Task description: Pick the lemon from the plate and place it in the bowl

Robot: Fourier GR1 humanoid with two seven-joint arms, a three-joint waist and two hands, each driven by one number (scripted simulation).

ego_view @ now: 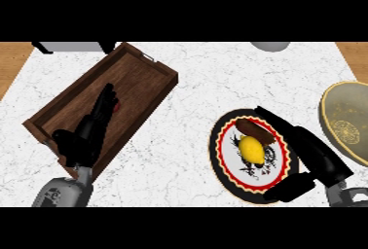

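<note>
The lemon [251, 149] lies on the plate [224, 170], a round white one with a red and black patterned rim and a dark emblem in its middle; no writing on it can be read. A brown oblong item [255, 130] sits just above the lemon, touching or nearly so. The right hand [310, 151] stretches along the plate's right rim, fingers straight and spread wide from the thumb below, holding nothing, beside the lemon but not around it. The bowl [346, 121], olive with a gold ornament inside, stands at the right edge of the white marble tabletop [187, 58]. The left hand [92, 127] rests open over a wooden tray [140, 73].
</note>
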